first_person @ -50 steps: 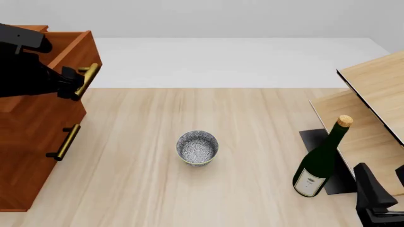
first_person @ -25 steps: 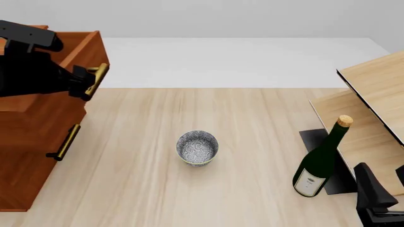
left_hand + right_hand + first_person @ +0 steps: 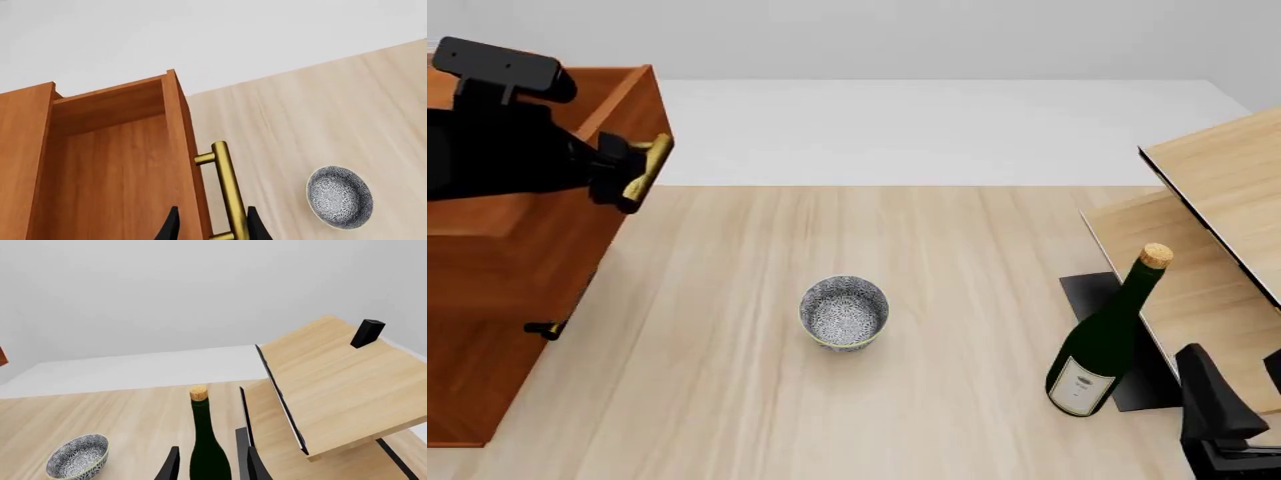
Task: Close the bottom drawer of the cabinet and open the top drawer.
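The left claw [image 3: 627,172] is closed on the brass handle [image 3: 229,192] of the top drawer [image 3: 587,130]. That drawer sticks out from the cabinet [image 3: 494,330] at the left edge of the surface [image 3: 961,300]. The bottom drawer is partly hidden from the front. A small bowl [image 3: 845,312] sits in the middle. The right claw [image 3: 209,465] is open, near a green bottle [image 3: 1105,340].

Both arms are matte black throughout, with no visible cables, screws or markings. The left arm [image 3: 494,150] is a bulky dark mass topped by a rounded rectangular black block. Its left claw [image 3: 210,227] ends in two thin, pointed black fingers. The right claw [image 3: 210,465] has matching slim black fingers, and its angular black body shows in the front view.
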Controlling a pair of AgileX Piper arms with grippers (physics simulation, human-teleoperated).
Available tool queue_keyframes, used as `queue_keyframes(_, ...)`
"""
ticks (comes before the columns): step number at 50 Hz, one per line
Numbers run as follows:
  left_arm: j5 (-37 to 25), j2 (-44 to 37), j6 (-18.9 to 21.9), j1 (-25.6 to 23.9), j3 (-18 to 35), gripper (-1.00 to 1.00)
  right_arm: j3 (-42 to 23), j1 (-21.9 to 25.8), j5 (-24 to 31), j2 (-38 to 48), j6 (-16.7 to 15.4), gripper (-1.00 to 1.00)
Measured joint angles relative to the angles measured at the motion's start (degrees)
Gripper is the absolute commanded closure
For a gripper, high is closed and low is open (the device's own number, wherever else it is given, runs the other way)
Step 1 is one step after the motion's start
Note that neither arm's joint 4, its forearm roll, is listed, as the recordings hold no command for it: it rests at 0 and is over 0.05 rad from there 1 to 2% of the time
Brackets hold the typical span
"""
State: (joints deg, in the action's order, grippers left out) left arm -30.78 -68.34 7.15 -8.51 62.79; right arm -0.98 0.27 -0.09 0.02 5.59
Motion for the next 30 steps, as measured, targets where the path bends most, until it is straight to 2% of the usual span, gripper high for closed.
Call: queue_keyframes(30, 1.1, -1.5, -3.1, -5.6, 1.5, -1.0, -0.1, -0.3, -0.1, 0.0, 0.0, -1.0)
